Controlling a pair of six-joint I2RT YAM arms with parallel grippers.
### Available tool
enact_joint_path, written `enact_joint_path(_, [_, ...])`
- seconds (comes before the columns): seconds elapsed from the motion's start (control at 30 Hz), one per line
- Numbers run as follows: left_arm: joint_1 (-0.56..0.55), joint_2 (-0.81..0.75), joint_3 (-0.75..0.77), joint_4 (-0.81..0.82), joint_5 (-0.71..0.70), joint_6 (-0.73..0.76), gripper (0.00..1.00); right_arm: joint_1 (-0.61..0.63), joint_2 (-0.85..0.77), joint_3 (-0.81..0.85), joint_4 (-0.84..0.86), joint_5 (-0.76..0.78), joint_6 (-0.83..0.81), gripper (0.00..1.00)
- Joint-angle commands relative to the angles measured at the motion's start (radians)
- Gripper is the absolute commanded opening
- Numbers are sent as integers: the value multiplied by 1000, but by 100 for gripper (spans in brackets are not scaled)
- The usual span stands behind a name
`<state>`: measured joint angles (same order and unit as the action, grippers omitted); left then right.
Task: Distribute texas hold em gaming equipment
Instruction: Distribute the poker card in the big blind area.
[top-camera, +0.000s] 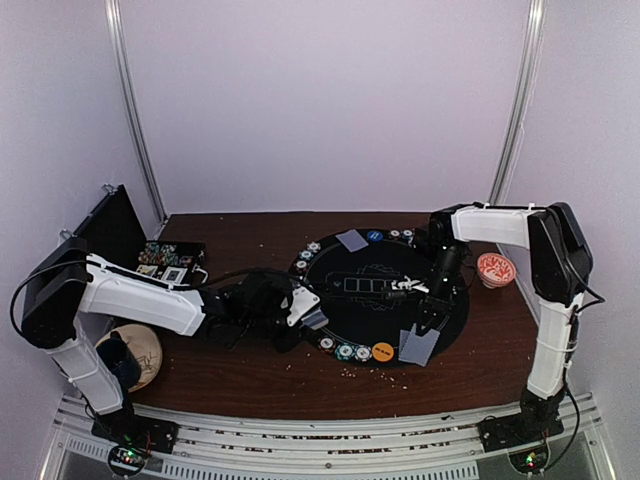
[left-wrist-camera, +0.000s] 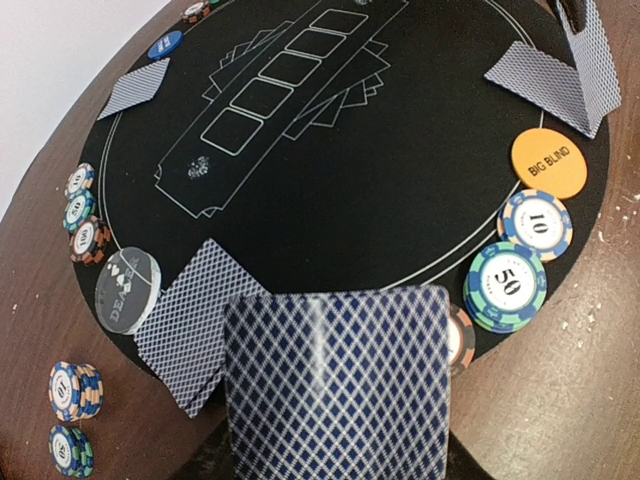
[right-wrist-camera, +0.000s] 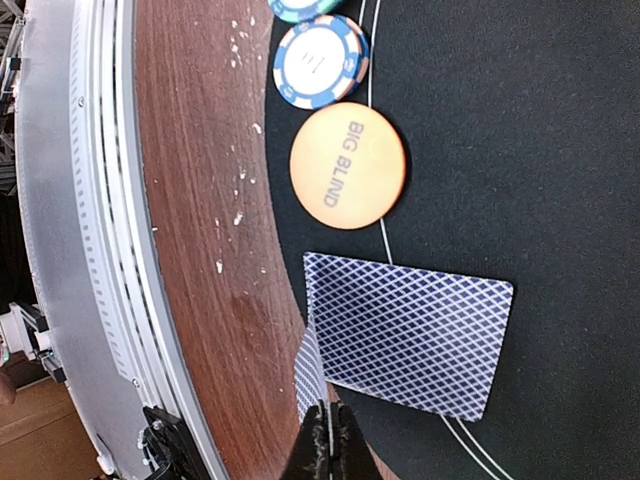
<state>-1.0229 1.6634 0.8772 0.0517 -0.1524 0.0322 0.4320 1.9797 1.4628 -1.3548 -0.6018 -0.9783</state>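
**Top view:** Step in hand looks like dealing hole cards, seat by seat. The left fingers (top-camera: 300, 318) hover at the 8 o'clock edge of the black mat (top-camera: 400, 262), closed on the deck (top-camera: 314, 319). The right fingers (top-camera: 427, 322) are down at 5 o'clock over a grey-backed card pair (top-camera: 418, 345). The chip row (top-camera: 345, 351) and orange disc (top-camera: 382, 351) sit at 6 o'clock. A lone card (top-camera: 352, 240) and a blue disc (top-camera: 374, 236) sit at 11–12 o'clock. The bowl (top-camera: 495, 268) is off the mat at 3 o'clock on the worktop (top-camera: 250, 370).

**Left wrist:** The deck (left-wrist-camera: 335, 385) fills the 6 o'clock of the frame, backs up; the finger pads themselves are hidden. Two dealt cards (left-wrist-camera: 195, 320) lie just beside the dealer button (left-wrist-camera: 128, 290). At 1 o'clock a tilted card (left-wrist-camera: 598, 60) stands over a flat card (left-wrist-camera: 540, 78).

**Right wrist:** The right fingers (right-wrist-camera: 345, 452) are fully closed, pinching the tilted card (right-wrist-camera: 310, 375) by its edge. Its free end sits at the corner of the flat card (right-wrist-camera: 405, 340), next to the Big Blind disc (right-wrist-camera: 348, 172).

**Next move, as a judgement:** lower the pinched card onto the flat one, release, and lift straight off so neither card drags. The left arm then has to present the top of the deck for the next pick. Risk: a thin card can stick to a pad on release.
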Motion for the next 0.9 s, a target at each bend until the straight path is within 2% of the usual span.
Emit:
enact_joint_path(0.0, [-6, 15, 32, 47, 5, 6, 15, 5, 57, 35, -6, 25, -15, 0])
enact_joint_path(0.87, [-6, 28, 34, 46, -1, 9, 15, 10, 186, 182, -3, 123, -1, 6])
